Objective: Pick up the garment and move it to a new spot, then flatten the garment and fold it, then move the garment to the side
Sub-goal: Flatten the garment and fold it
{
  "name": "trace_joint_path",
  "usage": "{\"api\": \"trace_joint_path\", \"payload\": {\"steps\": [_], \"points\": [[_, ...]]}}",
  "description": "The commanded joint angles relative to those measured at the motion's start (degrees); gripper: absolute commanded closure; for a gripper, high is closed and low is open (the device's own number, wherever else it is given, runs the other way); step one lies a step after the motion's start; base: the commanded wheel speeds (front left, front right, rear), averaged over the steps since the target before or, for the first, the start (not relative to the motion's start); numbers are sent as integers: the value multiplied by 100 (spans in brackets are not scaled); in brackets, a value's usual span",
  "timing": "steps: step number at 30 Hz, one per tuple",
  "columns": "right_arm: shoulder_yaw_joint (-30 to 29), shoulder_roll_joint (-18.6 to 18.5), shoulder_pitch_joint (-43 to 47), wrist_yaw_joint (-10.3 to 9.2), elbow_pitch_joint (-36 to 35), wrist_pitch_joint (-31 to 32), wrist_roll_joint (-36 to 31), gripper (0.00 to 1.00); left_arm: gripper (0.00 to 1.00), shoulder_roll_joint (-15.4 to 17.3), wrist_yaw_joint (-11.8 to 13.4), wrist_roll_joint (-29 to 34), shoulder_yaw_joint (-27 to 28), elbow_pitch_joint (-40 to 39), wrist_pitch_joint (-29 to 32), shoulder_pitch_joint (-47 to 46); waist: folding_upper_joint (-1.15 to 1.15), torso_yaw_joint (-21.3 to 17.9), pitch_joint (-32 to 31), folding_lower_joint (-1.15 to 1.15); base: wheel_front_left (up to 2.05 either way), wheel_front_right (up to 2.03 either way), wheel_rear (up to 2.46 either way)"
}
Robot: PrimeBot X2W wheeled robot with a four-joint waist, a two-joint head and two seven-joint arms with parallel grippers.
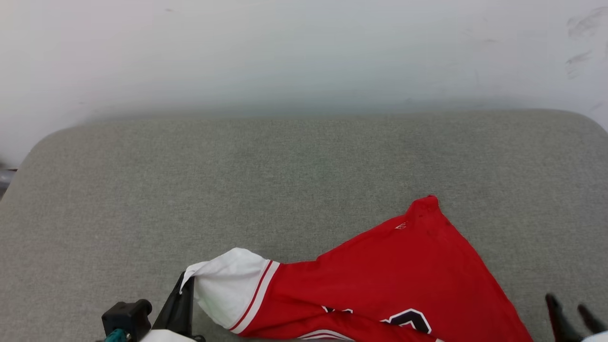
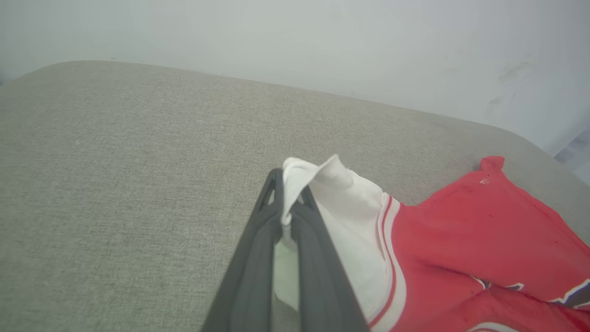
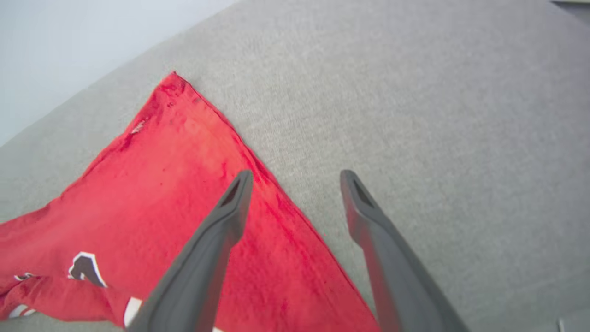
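Note:
The garment [image 1: 389,275] is a red jersey with a white sleeve, striped trim and black lettering. It lies on the grey cushion at the front right, one red corner pointing away from me. My left gripper [image 1: 186,285] is shut on the white sleeve's edge at the lower left. In the left wrist view, the sleeve [image 2: 341,203] folds over the tips of my left gripper [image 2: 286,184]. My right gripper [image 3: 297,177] stands open above the garment [image 3: 184,184], over its right edge, with nothing between its fingers. In the head view its dark fingers [image 1: 560,316] show at the lower right.
The grey fabric cushion [image 1: 237,180] spreads wide to the left and behind the garment. A pale wall [image 1: 304,52] rises right behind its far edge. The cushion's corners are rounded at both far sides.

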Motion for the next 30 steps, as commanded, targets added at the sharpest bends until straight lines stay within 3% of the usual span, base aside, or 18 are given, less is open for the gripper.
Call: {"api": "trace_joint_path", "payload": {"steps": [1, 5, 11, 15, 21, 24, 30], "points": [[27, -75, -110, -4, -21, -112, -35, 0, 100, 9, -5, 26, 0, 10, -33, -79, 0, 26, 41, 0, 0, 0, 0], [425, -462, -677, -4, 251, -1058, -145, 0, 100, -38, -51, 22, -39, 30, -110, -305, 0, 158, 261, 0, 0, 0, 0], [1119, -1117, -1669, -4, 727, -1286, -243, 0, 100, -85, -125, 60, -126, 72, -194, -668, 0, 327, 613, 0, 0, 0, 0], [1853, -1718, -2341, -4, 1084, -626, 98, 0, 100, -103, -176, 72, -174, 140, -249, -907, 0, 448, 812, 0, 0, 0, 0], [2882, -2473, -3365, -3, 1461, 934, 844, 0, 100, -128, -279, 98, -241, 242, -318, -1249, 0, 629, 1141, 0, 0, 0, 0], [3267, -2668, -3791, -3, 1608, 1516, 1097, 0, 100, -139, -319, 112, -262, 284, -353, -1413, 0, 711, 1325, 0, 0, 0, 0], [3876, -2819, -4393, -3, 1975, 1789, 1338, 0, 100, -189, -371, 168, -321, 312, -422, -1674, 0, 853, 1699, 0, 0, 0, 0]]}}
